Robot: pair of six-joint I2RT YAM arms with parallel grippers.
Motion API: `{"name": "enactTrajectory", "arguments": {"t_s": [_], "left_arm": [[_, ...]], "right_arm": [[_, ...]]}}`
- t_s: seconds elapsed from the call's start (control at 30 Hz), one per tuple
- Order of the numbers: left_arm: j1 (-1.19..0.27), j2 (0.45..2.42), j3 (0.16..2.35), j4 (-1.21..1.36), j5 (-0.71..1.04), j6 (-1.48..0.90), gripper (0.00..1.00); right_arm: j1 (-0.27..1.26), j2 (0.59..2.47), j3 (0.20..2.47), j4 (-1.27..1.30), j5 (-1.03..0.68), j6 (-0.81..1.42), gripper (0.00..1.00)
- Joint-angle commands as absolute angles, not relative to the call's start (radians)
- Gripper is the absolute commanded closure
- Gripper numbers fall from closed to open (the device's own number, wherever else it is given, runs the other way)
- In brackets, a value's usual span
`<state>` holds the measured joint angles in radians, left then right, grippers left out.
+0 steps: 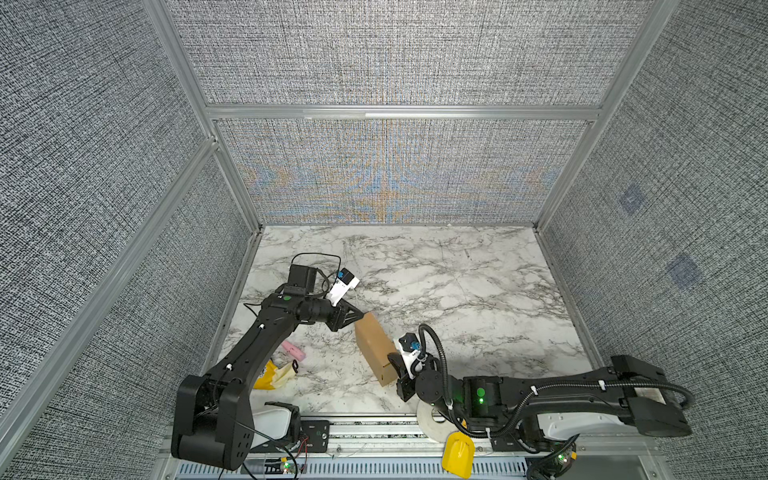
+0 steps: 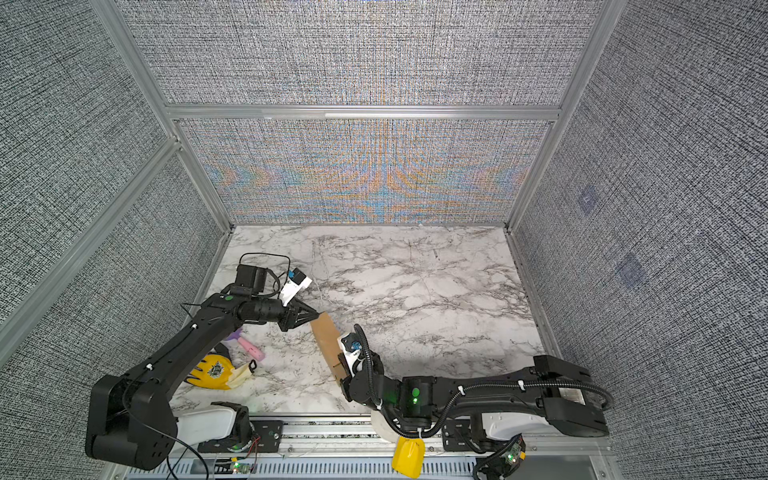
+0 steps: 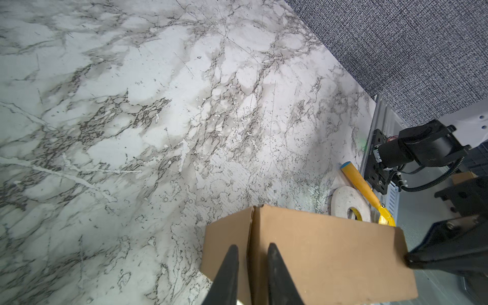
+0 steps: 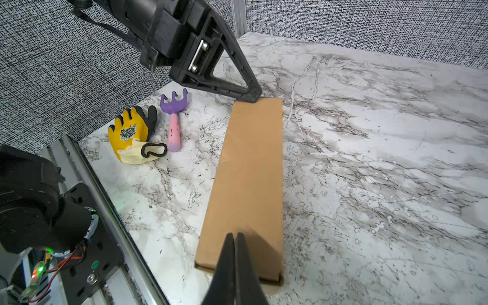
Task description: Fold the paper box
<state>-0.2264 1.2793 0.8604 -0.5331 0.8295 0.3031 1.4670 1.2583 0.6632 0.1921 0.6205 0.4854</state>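
We see the paper box (image 1: 374,353), plain brown corrugated cardboard closed up into a long narrow block, sitting on the white grey-veined marble table (image 1: 457,291). It is in the near part of the table, left of the middle. In both top views its long axis runs on a slant from far left to near right, and the 2 grippers meet it at opposite ends.

The left gripper (image 3: 251,245) is at the far end. In the left wrist view its 2 black fingers (image 3: 229,272) stand a narrow gap apart. They lie over the box on either side of the corner edge where an end face meets a long face. From the right wrist view its tip touches the far edge of the box's upper face. We cannot tell whether it is pinching cardboard or only resting against it.

The right gripper (image 4: 234,235) is at the near end. Its fingers are pressed together with only a hairline between them, nothing is visible in that line, and the tip lies on the box's near end.

To the left of the box, near the side wall, lie a yellow and black work glove (image 4: 129,132) and, just beside it, a small toy hand rake with a purple head and pink handle (image 4: 174,124). By the front rail, under the right arm, lies a flat white tape roll (image 3: 348,203), with a yellow-handled tool (image 3: 361,184) just beside it.
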Motion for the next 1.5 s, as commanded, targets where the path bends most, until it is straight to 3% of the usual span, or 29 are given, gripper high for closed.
{"name": "enactTrajectory", "arguments": {"t_s": [0.0,0.2,0.43,0.6,0.67,0.77,0.87,1.0,1.13,1.47], "left_arm": [[-0.227,1.282,0.855,-0.577,0.750,0.324,0.78],[-0.226,1.287,0.854,-0.573,0.752,0.325,0.78],[-0.227,1.283,0.854,-0.574,0.753,0.327,0.78],[-0.225,1.280,0.854,-0.577,0.757,0.327,0.78],[-0.225,1.282,0.854,-0.577,0.758,0.328,0.78],[-0.226,1.279,0.854,-0.578,0.761,0.330,0.78],[-0.227,1.282,0.854,-0.577,0.760,0.328,0.78],[-0.226,1.287,0.856,-0.579,0.765,0.329,0.78],[-0.227,1.288,0.856,-0.576,0.766,0.328,0.78],[-0.227,1.282,0.854,-0.576,0.773,0.325,0.78]], "right_arm": [[1.468,1.231,0.694,0.069,0.630,0.489,0.95],[1.458,1.170,0.754,0.038,0.631,0.416,0.95],[1.440,1.258,0.674,0.090,0.587,0.510,0.95],[1.430,1.202,0.677,0.074,0.592,0.489,0.95],[1.425,1.178,0.729,0.015,0.593,0.455,0.88],[1.423,1.178,0.818,-0.070,0.594,0.421,0.48],[1.422,1.253,0.913,-0.134,0.556,0.387,0.22],[1.396,1.413,1.073,-0.276,0.526,0.381,0.16],[1.351,1.478,1.077,-0.283,0.490,0.416,0.15],[1.315,1.556,1.098,-0.300,0.418,0.423,0.19]]}}
